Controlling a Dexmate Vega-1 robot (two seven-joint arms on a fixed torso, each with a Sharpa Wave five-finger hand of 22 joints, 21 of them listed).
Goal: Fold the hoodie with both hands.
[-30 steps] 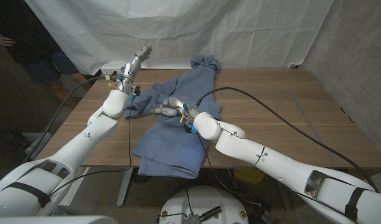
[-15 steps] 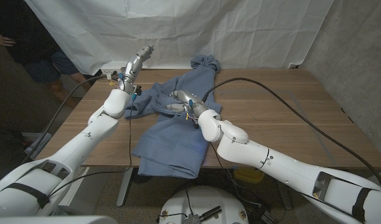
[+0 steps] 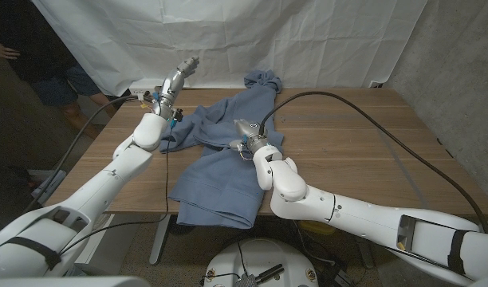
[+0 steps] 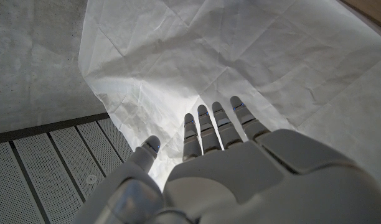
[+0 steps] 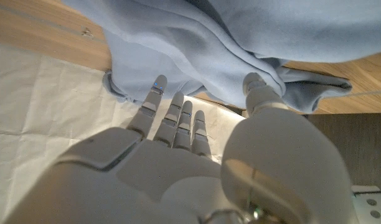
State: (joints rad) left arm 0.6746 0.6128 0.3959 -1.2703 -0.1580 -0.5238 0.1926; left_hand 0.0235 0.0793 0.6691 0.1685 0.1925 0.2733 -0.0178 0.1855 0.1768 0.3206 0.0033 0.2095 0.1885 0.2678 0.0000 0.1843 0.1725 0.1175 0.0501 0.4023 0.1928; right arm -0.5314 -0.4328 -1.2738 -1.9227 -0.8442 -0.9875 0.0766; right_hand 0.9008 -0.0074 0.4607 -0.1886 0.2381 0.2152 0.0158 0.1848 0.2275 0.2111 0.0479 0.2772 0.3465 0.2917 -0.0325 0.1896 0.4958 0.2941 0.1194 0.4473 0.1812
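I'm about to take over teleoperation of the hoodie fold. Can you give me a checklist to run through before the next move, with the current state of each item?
1. Left hand free to grasp: ok, its fingers are spread and hold nothing, raised above the table's far left edge.
2. Right hand free to grasp: ok, its fingers are open above the hoodie.
3. Either hand gripping fabric: not ok, neither holds the hoodie yet.
4. Hoodie laid flat: not ok, it is crumpled, with a bunched part at the far edge.
5. Hoodie fully on the table: not ok, its near end hangs over the front edge.
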